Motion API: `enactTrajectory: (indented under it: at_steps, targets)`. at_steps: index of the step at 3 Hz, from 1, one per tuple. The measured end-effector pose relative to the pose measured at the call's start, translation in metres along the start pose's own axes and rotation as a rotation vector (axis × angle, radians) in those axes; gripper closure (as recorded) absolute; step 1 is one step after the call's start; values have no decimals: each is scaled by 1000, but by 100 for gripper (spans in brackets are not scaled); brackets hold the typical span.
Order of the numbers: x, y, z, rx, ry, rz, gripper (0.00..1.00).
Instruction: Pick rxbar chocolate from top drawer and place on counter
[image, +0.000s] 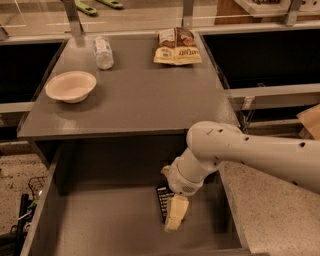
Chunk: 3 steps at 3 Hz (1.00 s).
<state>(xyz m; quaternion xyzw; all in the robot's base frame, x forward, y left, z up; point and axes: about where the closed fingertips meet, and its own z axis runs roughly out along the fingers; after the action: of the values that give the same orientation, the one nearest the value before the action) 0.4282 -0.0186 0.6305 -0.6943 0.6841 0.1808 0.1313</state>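
The gripper (173, 220) is seen inside the top drawer (100, 225), right at the rxbar chocolate (162, 199).
The bar is laid flat on the drawer floor, partly covered by the gripper; it is free, not pinched.

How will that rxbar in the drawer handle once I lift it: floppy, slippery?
The rxbar chocolate lies flat on the top drawer floor, the gripper at its right edge. Small and thin, it is probably light and fairly stiff. Its wrapper may slip; being flat, it should not roll.
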Motion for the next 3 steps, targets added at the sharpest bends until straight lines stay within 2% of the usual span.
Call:
enactTrajectory:
  at_steps: [1, 2, 3]
  targets:
    - [0, 0, 0, 0, -1, -4, 0]
    - [-6, 10, 14, -15, -31, -27, 0]
    - [2, 7, 15, -15, -22, -32, 0]
